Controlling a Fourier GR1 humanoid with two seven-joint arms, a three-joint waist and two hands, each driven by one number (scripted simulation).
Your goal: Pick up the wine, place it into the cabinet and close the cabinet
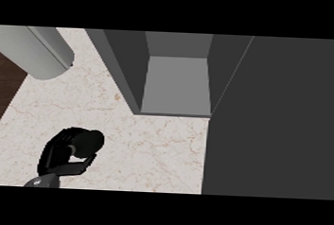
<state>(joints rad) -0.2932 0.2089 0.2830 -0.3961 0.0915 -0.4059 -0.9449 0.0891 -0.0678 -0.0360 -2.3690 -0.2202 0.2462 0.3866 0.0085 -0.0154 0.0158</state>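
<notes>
The wine bottle shows low on the left in the head view. The cabinet (176, 86) stands open at the top middle, with a bare light grey floor and dark side walls. Its dark door (278, 119) swings toward me and fills the whole right side. Low on the left, my left hand (65, 153) rests over the marble counter with its fingers curled around the dark wine bottle. It is well apart from the cabinet. My right hand is out of sight.
A large light grey cylinder (36, 52) lies across the upper left corner, over the counter's left edge. Brown floor (2, 86) shows beyond that edge. The marble counter (150, 151) stretches between my left hand and the door.
</notes>
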